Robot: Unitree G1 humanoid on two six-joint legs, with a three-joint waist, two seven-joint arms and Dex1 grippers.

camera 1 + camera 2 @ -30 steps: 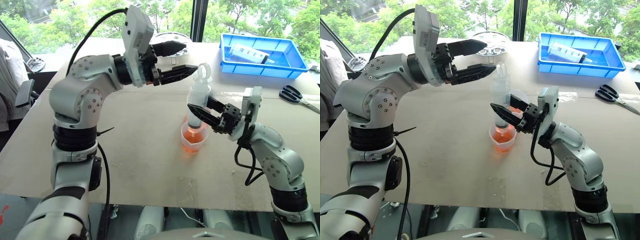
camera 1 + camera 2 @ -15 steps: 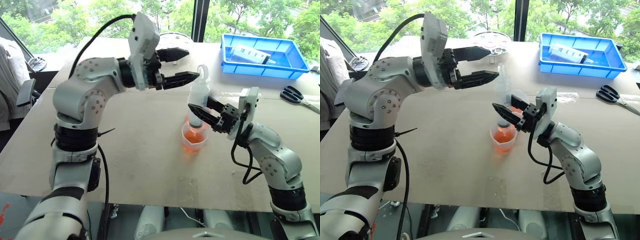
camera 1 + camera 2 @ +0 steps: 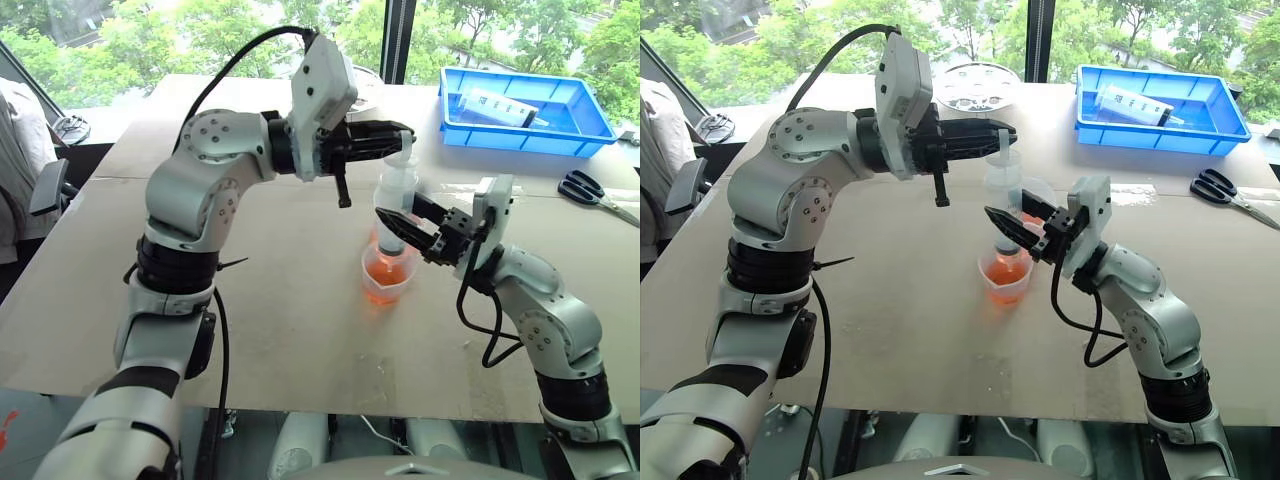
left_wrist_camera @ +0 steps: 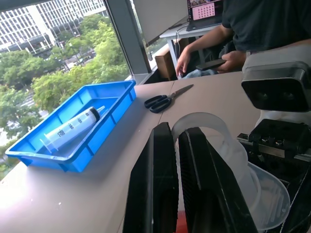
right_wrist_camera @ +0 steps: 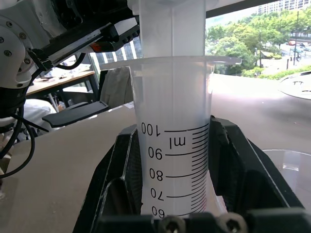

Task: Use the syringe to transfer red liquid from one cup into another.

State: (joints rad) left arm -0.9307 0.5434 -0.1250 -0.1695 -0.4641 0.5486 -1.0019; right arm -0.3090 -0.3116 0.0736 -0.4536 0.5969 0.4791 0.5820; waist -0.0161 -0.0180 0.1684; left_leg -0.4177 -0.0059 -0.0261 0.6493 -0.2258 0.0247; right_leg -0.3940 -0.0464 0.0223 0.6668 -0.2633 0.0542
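My right end effector (image 3: 393, 224) clamps the clear plastic syringe (image 3: 396, 200); the left end effector (image 3: 400, 133), fingers together at its plunger ring, may slip off.

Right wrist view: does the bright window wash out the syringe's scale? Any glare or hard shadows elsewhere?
Right wrist view: the syringe is backlit, yet its scale reads plainly. Left wrist view: the left gripper stands dark against the pale table. Left eye view: soft daylight, faint shadows on the table, no glare.
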